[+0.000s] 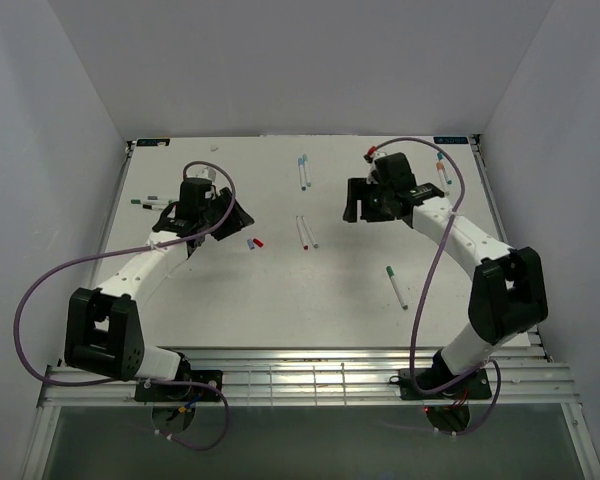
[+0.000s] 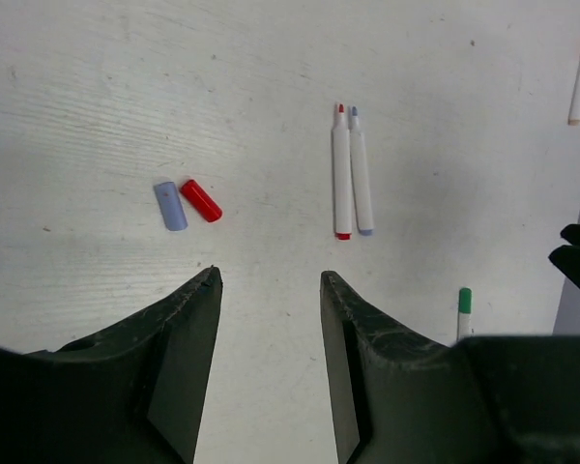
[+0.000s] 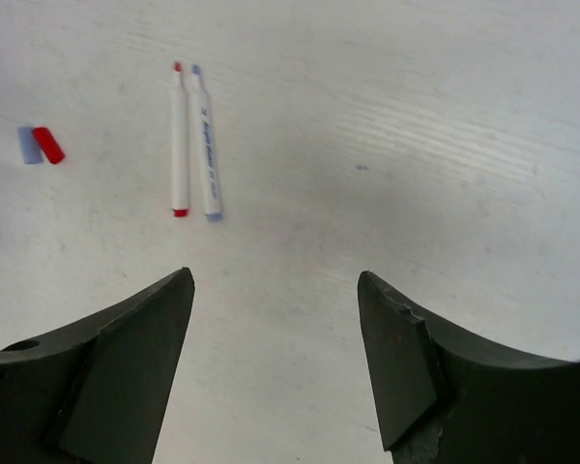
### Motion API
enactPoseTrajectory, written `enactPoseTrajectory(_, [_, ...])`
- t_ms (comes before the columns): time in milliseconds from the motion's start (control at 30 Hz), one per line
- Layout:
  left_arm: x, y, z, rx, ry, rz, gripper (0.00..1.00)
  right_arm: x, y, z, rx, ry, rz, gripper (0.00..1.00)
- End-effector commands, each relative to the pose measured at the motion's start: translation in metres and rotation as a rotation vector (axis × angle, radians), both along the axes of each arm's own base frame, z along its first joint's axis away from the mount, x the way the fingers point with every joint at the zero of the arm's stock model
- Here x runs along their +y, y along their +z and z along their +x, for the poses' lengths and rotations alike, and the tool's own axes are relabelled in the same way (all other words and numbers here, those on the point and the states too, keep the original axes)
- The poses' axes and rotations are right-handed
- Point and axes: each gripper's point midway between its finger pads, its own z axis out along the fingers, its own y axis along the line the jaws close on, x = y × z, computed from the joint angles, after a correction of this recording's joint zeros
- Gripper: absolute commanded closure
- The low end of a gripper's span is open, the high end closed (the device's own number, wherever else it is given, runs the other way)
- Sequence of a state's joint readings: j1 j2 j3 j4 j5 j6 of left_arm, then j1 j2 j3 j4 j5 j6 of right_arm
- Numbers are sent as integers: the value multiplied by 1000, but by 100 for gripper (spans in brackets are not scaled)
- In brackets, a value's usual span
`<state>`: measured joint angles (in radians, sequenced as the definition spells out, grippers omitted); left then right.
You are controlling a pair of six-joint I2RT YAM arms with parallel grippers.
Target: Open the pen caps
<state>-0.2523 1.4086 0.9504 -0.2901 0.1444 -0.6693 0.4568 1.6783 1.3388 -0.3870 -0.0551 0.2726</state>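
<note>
Left wrist view: we see the left jaws partly open and empty above the desk (image 2: 445, 87). The red cap (image 2: 201, 200) and pale blue cap (image 2: 170, 206) lie side by side, off their pens, near the uncapped red pen (image 2: 341, 174) and blue pen (image 2: 362, 179). The right jaws stand wide apart, also empty. We judge two pens done. Next, a capped pen such as the green-capped pen (image 1: 397, 288) must be reached, one arm gripping barrel, the other cap.
</note>
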Motion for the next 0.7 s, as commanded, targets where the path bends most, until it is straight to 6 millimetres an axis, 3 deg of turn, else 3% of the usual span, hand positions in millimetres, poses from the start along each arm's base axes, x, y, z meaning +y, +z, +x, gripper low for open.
enactPoseTrajectory(0, [-16, 25, -10, -52, -97, -68, 44, -78, -56, -56, 236, -127, -113, 25])
enactPoseTrajectory(100, [-25, 29, -16, -66, -137, -121, 44, -108, -70, -87, 287, -191, -153, 25])
enactPoseTrajectory(233, [-28, 27, -17, -80, -163, -128, 44, -125, -79, -106, 299, -247, -202, 27])
enactPoseTrajectory(667, [-29, 27, -22, -82, -184, -130, 44, -135, -114, -147, 426, -302, -215, 36])
